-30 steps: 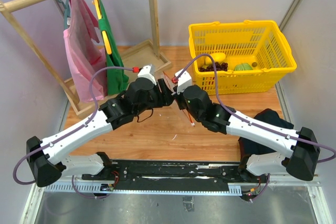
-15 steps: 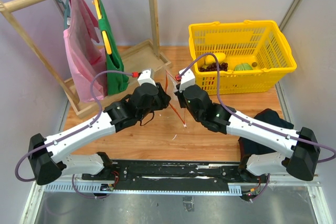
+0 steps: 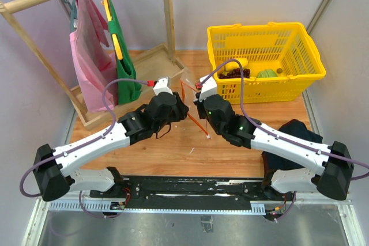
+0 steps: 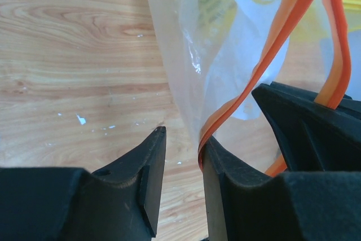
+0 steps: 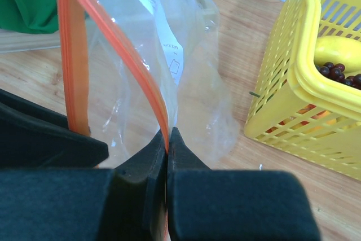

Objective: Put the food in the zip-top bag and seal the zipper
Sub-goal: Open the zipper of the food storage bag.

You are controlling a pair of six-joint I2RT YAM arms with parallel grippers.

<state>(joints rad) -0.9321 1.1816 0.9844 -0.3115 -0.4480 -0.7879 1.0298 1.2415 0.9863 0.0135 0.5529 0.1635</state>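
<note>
Opening the bag [image 5: 192, 83]: right gripper [image 5: 168, 139] pinches the zipper [image 5: 128, 63], left gripper [image 4: 183, 139] is apart, zipper against one finger. Next, left should pinch and pull. Food [image 3: 239, 63] sits at two o'clock.

Left gripper [image 4: 182, 137]: black fingers apart, wood visible in the gap.
Thin red-orange zipper strip [image 4: 269, 55]: curving down, touching the right-hand fingertip.
Crinkly clear plastic bag [image 4: 186, 43]: hanging above the fingers.
Pale wooden tabletop [image 4: 73, 55]: underneath.

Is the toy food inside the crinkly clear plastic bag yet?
No, the yellow and dark red toy food lies in the yellow plastic basket, and the clear bag looks empty.
</note>
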